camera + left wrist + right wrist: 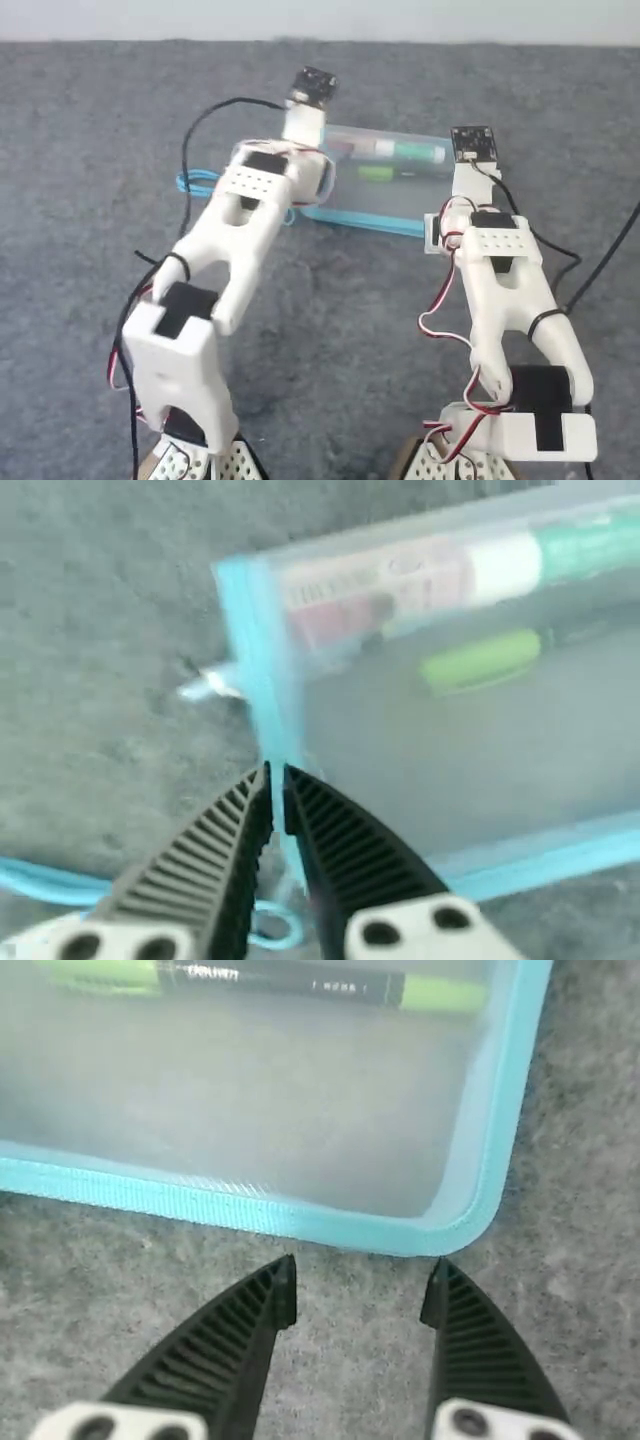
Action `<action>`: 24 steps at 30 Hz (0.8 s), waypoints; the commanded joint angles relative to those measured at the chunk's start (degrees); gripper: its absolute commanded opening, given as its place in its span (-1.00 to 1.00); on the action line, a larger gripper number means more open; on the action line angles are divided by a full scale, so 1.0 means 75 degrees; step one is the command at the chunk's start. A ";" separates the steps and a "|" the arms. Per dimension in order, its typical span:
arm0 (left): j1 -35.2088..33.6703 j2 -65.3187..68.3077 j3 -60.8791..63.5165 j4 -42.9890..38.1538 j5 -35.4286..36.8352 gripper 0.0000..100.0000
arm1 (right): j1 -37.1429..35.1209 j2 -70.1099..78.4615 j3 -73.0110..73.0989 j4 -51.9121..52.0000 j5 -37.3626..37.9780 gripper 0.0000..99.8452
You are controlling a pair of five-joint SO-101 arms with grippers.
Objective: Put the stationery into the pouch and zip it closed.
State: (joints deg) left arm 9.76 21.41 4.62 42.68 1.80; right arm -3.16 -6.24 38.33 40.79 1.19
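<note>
The translucent pouch [385, 200] with cyan trim lies flat on the grey carpet between the two arms. Inside it are a green pen [480, 660], a white and green marker [530, 558] and a pink-labelled stick [370, 585]. My left gripper [277, 772] is shut above the pouch's cyan end edge [262, 670], just below the small zip pull [205, 687]. My right gripper [360, 1285] stands open on the carpet, just short of the pouch's rounded corner [470, 1225], touching nothing. The green and black pen [270, 978] shows through the pouch wall [250, 1100].
A cyan cord [200, 183] trails from the pouch's left end across the carpet [90, 120]; a loop of it [272, 927] lies under my left fingers. Black cables [195, 130] hang off both arms. Open carpet lies around the pouch.
</note>
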 commanded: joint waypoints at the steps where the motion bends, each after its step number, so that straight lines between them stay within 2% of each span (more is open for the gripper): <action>1: -0.0387 -0.0774 -0.0404 -0.0293 -0.0070 -0.97 | 0.0006 -0.0568 -0.0059 0.0053 0.0105 -0.56; 4: -0.0633 -0.0551 -0.0604 -0.0832 0.0399 -0.84 | 0.0006 -0.0568 -0.0059 0.0041 0.0105 -0.56; 7: -0.0703 -0.0234 -0.0920 -0.0891 0.0703 -0.74 | 0.0006 -0.0568 -0.0059 0.0029 0.0105 -0.56; 10: -0.0481 0.0539 -0.1541 -0.1969 0.1114 -0.69 | 0.0006 -0.0568 -0.0070 0.0006 0.0105 -0.56; 13: -0.0234 0.1946 -0.2585 -0.3481 0.1207 -0.76 | 0.0018 -0.0568 -0.0070 0.0041 0.0105 -0.56; 15: -0.0047 0.3048 -0.3616 -0.3704 0.1207 -0.87 | 0.0018 -0.0568 -0.0070 0.0041 0.0105 -0.56; 17: 0.0129 0.4149 -0.4929 -0.3481 0.1207 -0.96 | 0.0018 -0.0568 -0.0070 0.0029 0.0117 -0.56; 19: 0.0164 0.5169 -0.6453 -0.2942 0.1254 -0.97 | 0.0018 -0.0568 -0.0070 0.0018 0.0117 -0.56; 24: 0.0129 0.7572 -1.0544 -0.0316 0.1430 -0.97 | 0.0018 -0.0568 -0.0082 0.0029 0.0117 -0.56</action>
State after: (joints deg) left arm 10.46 71.43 -52.62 29.41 11.56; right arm -3.08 -6.24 38.33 40.79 1.36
